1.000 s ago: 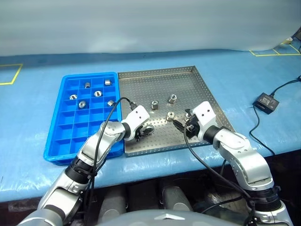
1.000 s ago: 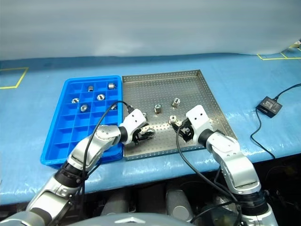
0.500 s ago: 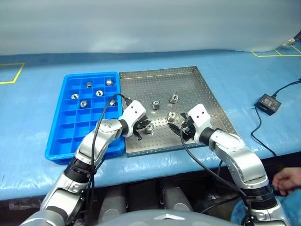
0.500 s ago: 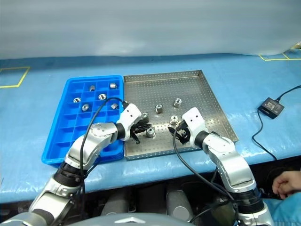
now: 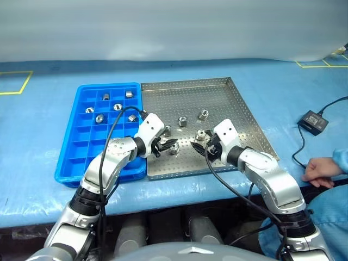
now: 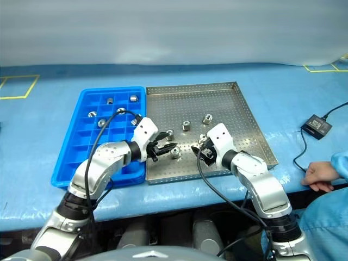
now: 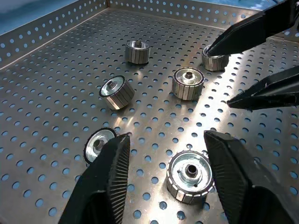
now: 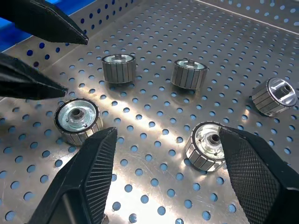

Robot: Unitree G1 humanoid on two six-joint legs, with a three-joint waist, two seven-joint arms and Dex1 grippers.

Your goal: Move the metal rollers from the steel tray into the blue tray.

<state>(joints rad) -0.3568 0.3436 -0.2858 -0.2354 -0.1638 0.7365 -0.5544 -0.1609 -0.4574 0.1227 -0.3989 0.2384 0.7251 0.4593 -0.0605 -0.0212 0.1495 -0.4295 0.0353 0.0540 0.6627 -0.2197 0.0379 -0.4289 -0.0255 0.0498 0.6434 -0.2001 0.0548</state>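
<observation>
With both claws spread wide and empty over the steel tray (image 5: 239, 109), found nearest roller (image 7: 190, 176) axis-up just ahead between left gripper (image 7: 170, 179) fingers, right gripper (image 8: 163, 182) straddling another.

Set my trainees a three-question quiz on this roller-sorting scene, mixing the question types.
1. True or false: the left pincer is shut on a metal roller.
2. The blue tray lies on which side of the steel tray? A robot's left; B robot's right; C on top of it.
3. Fill in: the steel tray's floor is ____.
Key: 1 false, it stands open around the roller; 2 A; 3 perforated.
</observation>
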